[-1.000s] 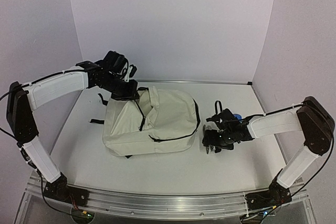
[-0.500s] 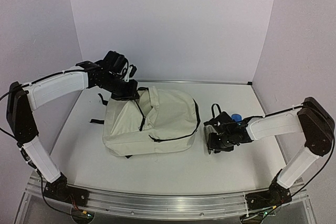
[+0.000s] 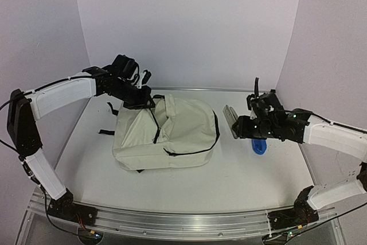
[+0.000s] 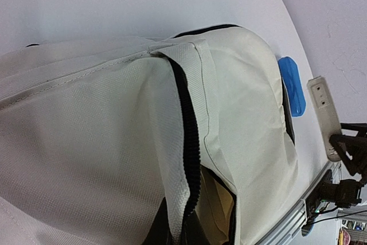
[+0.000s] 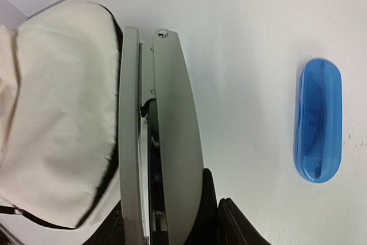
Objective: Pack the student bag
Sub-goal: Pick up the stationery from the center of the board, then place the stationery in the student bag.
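Left pincer point(image 3: 139, 100) is closed on the top rim of the student bag point(image 3: 183, 127). The bag lies mid-table point(image 3: 189, 187) with its mouth propped open. Just right of the bag we see a grey stapler point(image 3: 229, 116) clamped in the right pincer point(image 3: 239, 125), not touching the bag. A blue case point(image 3: 259, 146) lies on the table under that arm. We read this as the loading step. The next move calls for carrying the stapler left over the zipper gap and releasing it inside.

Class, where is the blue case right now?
In the top view the blue case lies on the table right of the student bag, partly hidden by the right gripper holding a grey stapler.
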Controlling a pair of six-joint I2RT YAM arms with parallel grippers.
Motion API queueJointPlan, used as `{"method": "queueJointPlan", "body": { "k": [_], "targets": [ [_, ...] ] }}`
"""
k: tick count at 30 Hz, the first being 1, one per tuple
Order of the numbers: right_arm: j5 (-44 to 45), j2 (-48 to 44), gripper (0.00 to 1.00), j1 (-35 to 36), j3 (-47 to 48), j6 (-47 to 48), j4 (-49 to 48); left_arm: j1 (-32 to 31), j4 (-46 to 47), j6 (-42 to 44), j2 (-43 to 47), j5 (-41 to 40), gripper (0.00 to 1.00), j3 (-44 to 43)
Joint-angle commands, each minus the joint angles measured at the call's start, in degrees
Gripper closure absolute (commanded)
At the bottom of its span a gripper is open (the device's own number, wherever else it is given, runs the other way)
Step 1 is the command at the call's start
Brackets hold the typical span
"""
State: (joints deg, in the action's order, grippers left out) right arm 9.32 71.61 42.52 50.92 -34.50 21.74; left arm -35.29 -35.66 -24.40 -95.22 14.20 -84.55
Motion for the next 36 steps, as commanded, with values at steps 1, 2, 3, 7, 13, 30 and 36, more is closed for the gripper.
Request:
{"method": "queueJointPlan", "body": {
  "k": [1,2,3,7,13,30,36],
  "targets": [
    [-1.4,-2.0,0.62,0.2,7.3,4.7,-0.1,-0.4,5.7,2.2,0.4,8.0,1.0,-2.4],
    [-3.3,-2.1,0.63,0.2,8.6,5.6,-0.2,-0.5,5.9,2.7,0.2,8.7,1.0,-2.6],
    [-4.8,-2.1,0.63,0.2,9.4,6.0,-0.6,-0.8,5.8,3.1,0.0,9.2,1.0,-2.8],
    [-9.6,-0.2,0.64,0.7,12.7,9.4,-1.3,-2.1,5.3,4.4,-1.6,11.1,1.0,-4.5],
    [-13.3,7.2,0.65,4.8,19.2,13.2,-1.3,-4.7,5.5,5.6,-4.7,13.2,1.0,-8.5],
    [-14.5,23.4,0.67,10.1,30.0,7.5,-2.1,-7.4,7.3,5.5,-5.8,14.1,1.0,-8.8],
    [-6.4,29.1,0.64,10.2,34.4,3.4,-7.9,-8.0,7.7,5.2,-5.9,14.4,1.0,-8.7]
  ]
}}
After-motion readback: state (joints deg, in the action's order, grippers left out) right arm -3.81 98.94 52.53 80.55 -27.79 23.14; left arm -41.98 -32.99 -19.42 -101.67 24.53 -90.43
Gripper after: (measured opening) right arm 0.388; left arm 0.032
